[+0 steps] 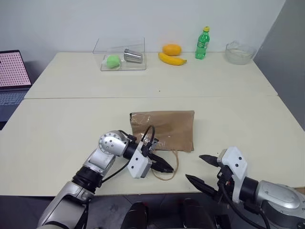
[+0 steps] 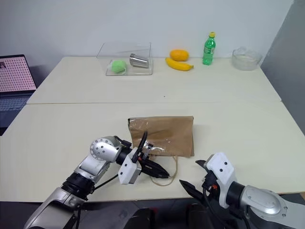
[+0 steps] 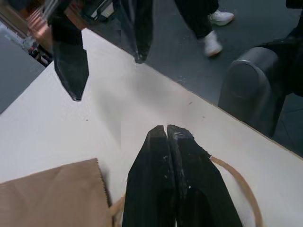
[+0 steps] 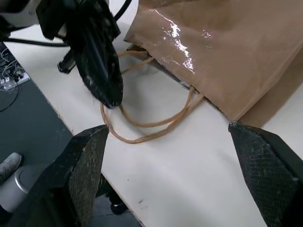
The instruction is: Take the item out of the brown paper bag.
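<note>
The brown paper bag (image 1: 163, 130) lies flat on the near table, its mouth and tan cord handles (image 1: 170, 168) toward me. The item is hidden. My left gripper (image 1: 167, 168) is shut, and its tips rest over the cord loops just in front of the bag's mouth. In the left wrist view a cord (image 3: 239, 182) runs out from behind the shut fingers (image 3: 156, 161); I see nothing pinched at the tips. My right gripper (image 1: 194, 167) is open at the table's front edge, right of the handles. It faces the bag (image 4: 222, 56) and holds nothing.
At the back stand a clear box (image 1: 120, 55) with a green ball and a metal cup, an orange fruit (image 1: 171, 49), a banana (image 1: 172, 59), a green bottle (image 1: 202, 43) and a glass bowl (image 1: 239, 52). A laptop (image 1: 12, 76) sits at the left.
</note>
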Robot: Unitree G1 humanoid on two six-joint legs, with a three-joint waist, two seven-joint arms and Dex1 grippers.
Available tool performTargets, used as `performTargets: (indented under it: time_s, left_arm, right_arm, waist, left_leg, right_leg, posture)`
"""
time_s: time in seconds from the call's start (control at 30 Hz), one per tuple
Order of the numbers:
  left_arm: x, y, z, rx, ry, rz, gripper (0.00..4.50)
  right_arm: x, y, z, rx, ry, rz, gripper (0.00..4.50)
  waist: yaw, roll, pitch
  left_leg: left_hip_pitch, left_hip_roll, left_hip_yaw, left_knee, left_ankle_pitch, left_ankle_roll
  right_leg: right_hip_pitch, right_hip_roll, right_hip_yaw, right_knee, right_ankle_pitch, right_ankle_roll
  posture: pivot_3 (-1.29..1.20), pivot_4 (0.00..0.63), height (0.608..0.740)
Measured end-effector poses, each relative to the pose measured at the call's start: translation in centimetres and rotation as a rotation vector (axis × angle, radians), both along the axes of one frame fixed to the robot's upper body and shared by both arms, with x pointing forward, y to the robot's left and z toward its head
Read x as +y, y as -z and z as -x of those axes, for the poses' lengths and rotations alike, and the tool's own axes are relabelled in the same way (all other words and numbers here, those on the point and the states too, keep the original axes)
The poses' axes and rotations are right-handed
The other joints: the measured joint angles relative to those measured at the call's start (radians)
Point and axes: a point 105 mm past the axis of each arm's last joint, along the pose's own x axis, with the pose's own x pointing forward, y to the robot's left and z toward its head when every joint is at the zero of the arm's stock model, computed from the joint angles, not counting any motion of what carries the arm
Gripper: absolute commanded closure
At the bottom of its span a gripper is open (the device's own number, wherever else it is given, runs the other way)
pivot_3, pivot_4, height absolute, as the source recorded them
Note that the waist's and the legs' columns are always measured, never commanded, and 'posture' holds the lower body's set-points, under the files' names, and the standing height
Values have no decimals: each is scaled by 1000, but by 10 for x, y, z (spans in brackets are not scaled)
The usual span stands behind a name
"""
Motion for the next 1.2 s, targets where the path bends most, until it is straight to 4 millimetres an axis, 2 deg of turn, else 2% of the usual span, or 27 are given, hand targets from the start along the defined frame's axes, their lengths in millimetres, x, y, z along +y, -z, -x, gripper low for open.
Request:
performTargets:
  time_s: [0.3,0.57,0.77,0.9,1.0,1.1,1.2]
  left_arm:
    - [4,-10,-8,88,-58,32,4488]
    - [-8,-29,-28,183,-216,139,4488]
    - [-17,-64,-47,114,-253,230,4488]
    - [-17,-69,-54,120,-287,249,4488]
    - [-19,-72,-56,110,-297,250,4488]
    - [-18,-73,-57,102,-305,244,4488]
    - [-18,-74,-59,93,-318,246,4488]
  right_arm:
    - [2,3,2,-1,-1,1,236]
    - [8,2,2,-26,-52,6,236]
    - [28,3,3,-74,-243,83,236]
    - [49,-2,1,-120,-363,96,236]
    - [64,-12,-10,-175,-446,112,236]
    - [74,-10,-22,-187,-484,154,236]
    - [81,-2,-22,-169,-538,191,236]
  waist:
    - [0,0,0]
    - [0,0,0]
    - [0,0,0]
    - [-3,-1,1]
    - [-1,-1,0]
    - [0,-1,1]
    - [0,-1,1]
  left_leg:
    - [0,0,0,0,0,0]
    - [0,0,-1,0,0,0]
    - [0,0,-1,0,0,0]
    - [0,0,-1,0,0,1]
    - [0,0,-1,0,0,1]
    - [-1,0,-1,0,0,1]
    - [-1,0,-2,-1,-1,1]
  right_leg:
    - [0,0,0,0,0,0]
    - [0,0,-1,0,-1,1]
    - [0,0,-1,-2,-1,1]
    - [-1,0,-1,-1,0,0]
    - [0,0,-1,-2,0,0]
    - [-1,0,-1,-2,0,0]
    - [-1,0,-2,-2,0,0]
  posture:
    - [0,150,740]
    - [0,150,740]
    - [0,150,740]
    - [0,150,740]
    - [0,150,740]
    - [0,150,740]
    - [0,150,740]
